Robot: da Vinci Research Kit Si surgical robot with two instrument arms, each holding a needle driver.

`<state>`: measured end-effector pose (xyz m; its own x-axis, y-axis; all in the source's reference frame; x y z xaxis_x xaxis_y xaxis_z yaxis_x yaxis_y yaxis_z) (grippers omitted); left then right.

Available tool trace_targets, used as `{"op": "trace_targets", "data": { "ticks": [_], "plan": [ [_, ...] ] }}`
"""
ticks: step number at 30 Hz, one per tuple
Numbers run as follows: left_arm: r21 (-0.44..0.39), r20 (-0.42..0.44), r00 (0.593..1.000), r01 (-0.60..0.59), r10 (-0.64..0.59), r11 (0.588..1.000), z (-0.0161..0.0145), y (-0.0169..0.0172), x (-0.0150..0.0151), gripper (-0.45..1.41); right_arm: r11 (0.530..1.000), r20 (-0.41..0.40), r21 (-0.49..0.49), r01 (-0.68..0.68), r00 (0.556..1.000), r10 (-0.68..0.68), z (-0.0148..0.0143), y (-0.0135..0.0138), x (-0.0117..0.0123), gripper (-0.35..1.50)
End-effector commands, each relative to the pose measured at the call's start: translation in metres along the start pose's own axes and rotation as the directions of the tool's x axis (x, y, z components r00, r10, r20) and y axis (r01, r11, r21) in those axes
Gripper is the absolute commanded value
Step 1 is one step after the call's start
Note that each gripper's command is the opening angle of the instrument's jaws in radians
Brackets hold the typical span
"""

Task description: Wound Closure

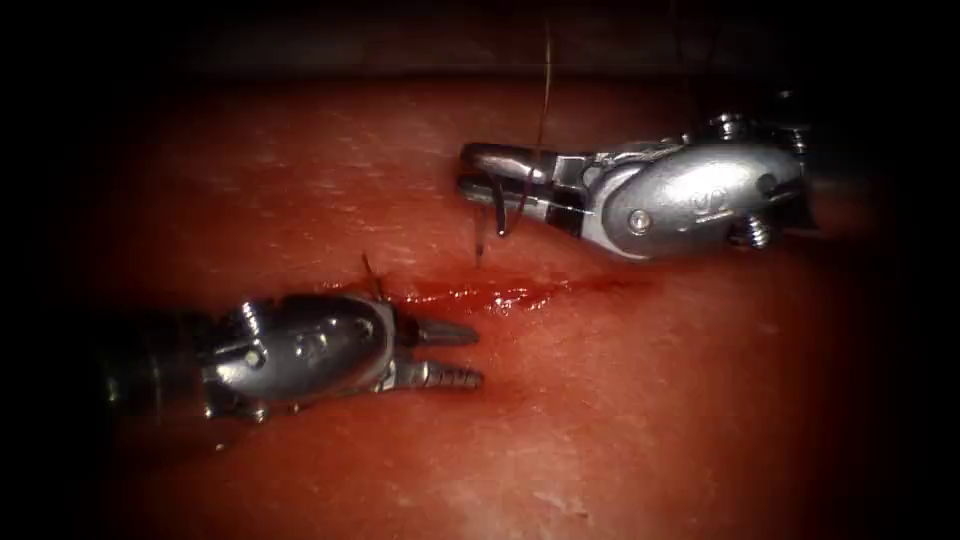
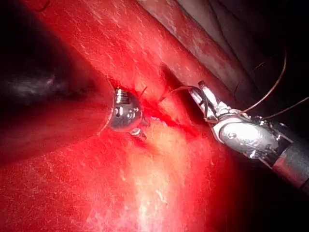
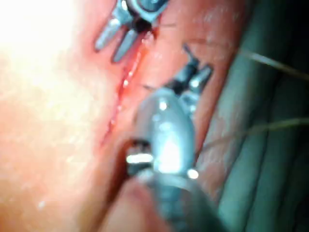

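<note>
Right tool [image 1: 478,190] grips needle [image 1: 497,215] mid-curve, apparently; tip hangs above tissue [image 1: 640,420], at 12 o'clock of cut [image 1: 500,296]. Left tool [image 1: 462,355] wide, empty (beside cut). Risk: thread [image 1: 543,90] snagging the jaws.

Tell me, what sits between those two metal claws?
In the endoscope view, the cut with red fluid lies between the open left claw and the right claw, which holds the needle.

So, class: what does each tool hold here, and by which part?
The right tool grips the curved needle around its middle, tip hanging above the cut, clear of the tissue. The left tool holds nothing, jaws open.
</note>
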<state>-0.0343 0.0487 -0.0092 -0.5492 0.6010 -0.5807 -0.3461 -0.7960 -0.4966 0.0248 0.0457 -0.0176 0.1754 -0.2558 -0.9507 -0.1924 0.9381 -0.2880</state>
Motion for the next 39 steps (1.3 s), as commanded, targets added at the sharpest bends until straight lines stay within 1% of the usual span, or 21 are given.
{"op": "trace_targets", "data": {
  "ticks": [1, 5, 11, 17, 26, 30, 39],
  "plan": [
    [-0.001, -0.001, 1.000, -0.002, 0.002, 1.000, 0.0008, -0.0002, -0.0001, 0.28, 1.000, -0.001, 0.012, 0.000, 1.000, 0.000, 0.0007, -0.0003, -0.0001, -0.35],
    [-0.003, -0.001, 1.000, -0.003, 0.003, 1.000, 0.0007, -0.0002, -0.0001, 0.29, 0.999, 0.004, 0.032, 0.007, 1.000, -0.007, 0.0005, -0.0011, 0.0001, -0.35],
    [-0.006, -0.001, 1.000, -0.004, 0.004, 1.000, 0.0003, -0.0003, -0.0002, 0.30, 0.996, 0.021, 0.091, 0.021, 1.000, -0.023, -0.0003, -0.0031, -0.0007, -0.35],
    [-0.007, -0.001, 1.000, -0.005, 0.005, 1.000, 0.0003, -0.0004, -0.0003, 0.30, 0.993, 0.024, 0.111, 0.026, 0.999, -0.029, -0.0011, -0.0045, -0.0012, -0.35],
    [-0.008, -0.001, 1.000, -0.005, 0.005, 1.000, 0.0002, -0.0003, -0.0003, 0.30, 0.991, 0.045, 0.131, -0.030, 0.999, 0.024, -0.0019, -0.0063, -0.0018, -0.35],
    [-0.008, -0.001, 1.000, -0.006, 0.006, 1.000, 0.0001, -0.0003, -0.0004, 0.29, 0.982, 0.049, 0.175, -0.074, 0.997, 0.067, -0.0016, -0.0079, -0.0022, -0.35],
    [-0.009, -0.001, 1.000, -0.006, 0.006, 1.000, 0.0001, -0.0003, -0.0004, 0.29, 0.980, 0.062, 0.175, -0.093, 0.995, 0.083, -0.0017, -0.0081, -0.0023, -0.35]
  ]
}}
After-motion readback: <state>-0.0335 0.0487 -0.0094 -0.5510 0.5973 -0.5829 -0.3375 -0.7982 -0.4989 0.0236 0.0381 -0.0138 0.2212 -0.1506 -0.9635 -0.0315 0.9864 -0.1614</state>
